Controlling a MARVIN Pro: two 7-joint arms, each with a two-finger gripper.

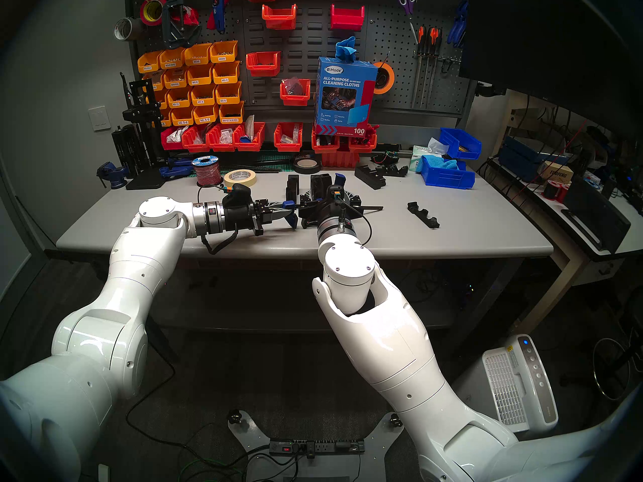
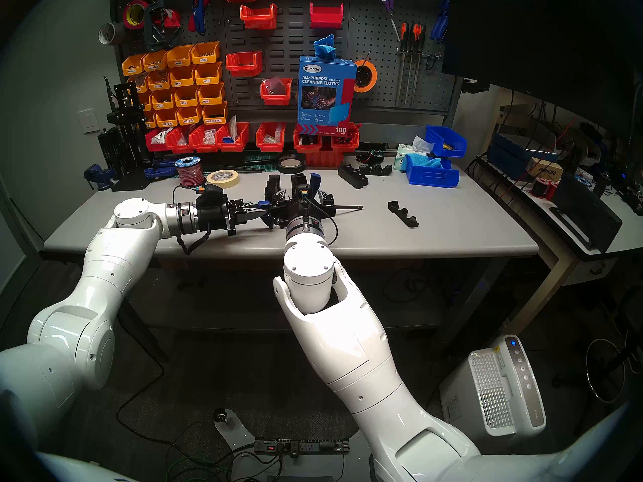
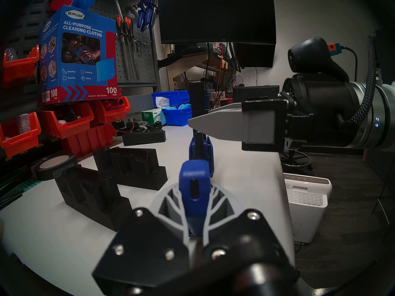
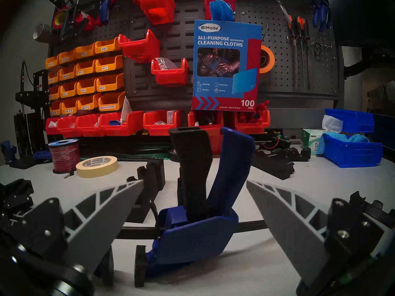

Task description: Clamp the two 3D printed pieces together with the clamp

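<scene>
The blue bar clamp is held over the middle of the table, its black trigger and blue handle pointing up and its thin black bar running right. My left gripper is shut on the clamp's blue end jaw. My right gripper is open, one finger on each side of the handle body, not touching it. The two black ribbed printed pieces stand just behind the clamp's left end, apart from its jaws.
A masking tape roll, a red wire spool and a black tape roll sit at the back left. A notched black strip, black angular blocks and blue bins are on the right.
</scene>
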